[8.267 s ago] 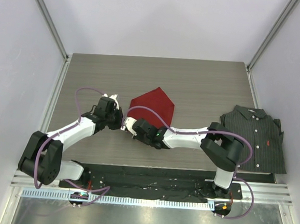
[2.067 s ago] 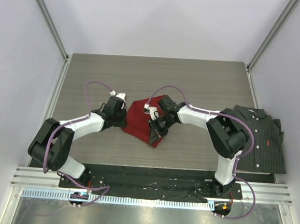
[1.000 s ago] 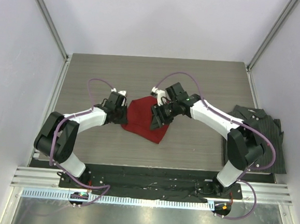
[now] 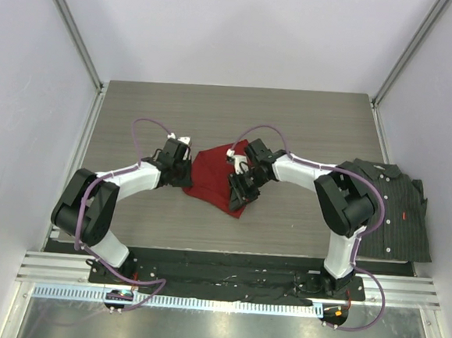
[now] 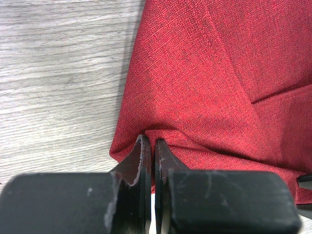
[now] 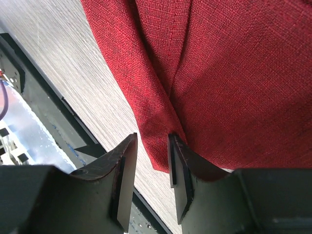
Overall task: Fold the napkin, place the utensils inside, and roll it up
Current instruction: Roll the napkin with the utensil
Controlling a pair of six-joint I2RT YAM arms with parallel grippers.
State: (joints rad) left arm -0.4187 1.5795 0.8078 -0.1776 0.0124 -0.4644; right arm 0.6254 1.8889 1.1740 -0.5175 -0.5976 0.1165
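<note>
The napkin (image 4: 212, 182) is laid on the table (image 4: 308, 121), a little left of the middle; it is folded into an uneven shape of several layers, with one point turned toward the near edge; a diagonal crease is seen across it in the left wrist view. Its left edge is clamped by the left gripper (image 5: 151, 145), whose jaws are pressed together on a small raised pinch of the cloth. The right gripper (image 6: 152, 146) is placed at the near right side of the napkin; its jaws are set apart with a narrow gap, and a folded edge of the red cloth is seen in this gap, close against one finger (image 6: 178, 165); no squeeze on it is seen. A dark striped shirt (image 4: 391, 213) is laid folded at the right edge of the table, well apart from the napkin.
</note>
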